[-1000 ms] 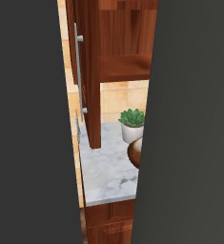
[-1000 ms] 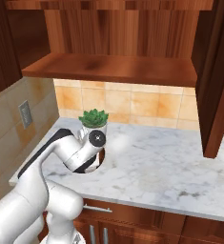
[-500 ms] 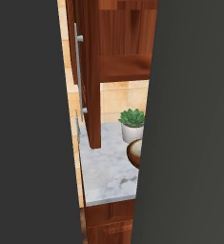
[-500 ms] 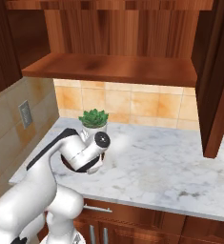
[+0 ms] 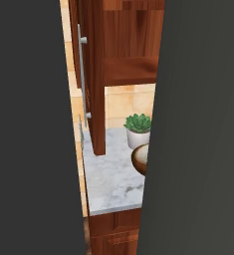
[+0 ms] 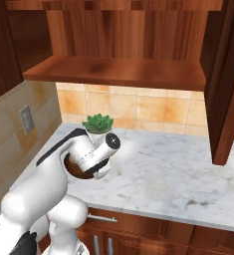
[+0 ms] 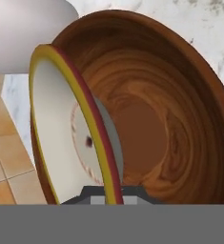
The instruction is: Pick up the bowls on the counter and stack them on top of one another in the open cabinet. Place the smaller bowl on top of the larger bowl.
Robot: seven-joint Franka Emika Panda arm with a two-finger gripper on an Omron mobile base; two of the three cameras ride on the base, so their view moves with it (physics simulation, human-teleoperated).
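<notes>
In the hand view I look straight into a large dark brown bowl (image 7: 180,133), whose wood-grain inside takes most of the picture, and a smaller bowl (image 7: 61,128) with a pale cream inside and a yellow and red rim stands on its edge, tilted, inside the large one. The other two views do not give me this nesting. In the right base view I see only a dark part of a bowl (image 6: 78,171) under the white arm, on the worktop (image 6: 178,174) just in front of the white pot with a green succulent (image 6: 98,127). From the left base view, between two dark panels, I see a narrow strip of the scene: a piece of a brown bowl with a cream inside (image 5: 141,158) on the marble worktop (image 5: 113,184), just beside the succulent pot (image 5: 137,130), and the cabinet door with its long silver bar handle (image 5: 81,77). The right base view shows me the open cabinet (image 6: 123,69) above the worktop, with its wooden shelf bare where I can see it. The fingers (image 7: 114,194) I see only as a small dark piece at the bottom of the hand view, under the rim of the smaller bowl; I cannot tell if they are wide, narrow or holding it.
</notes>
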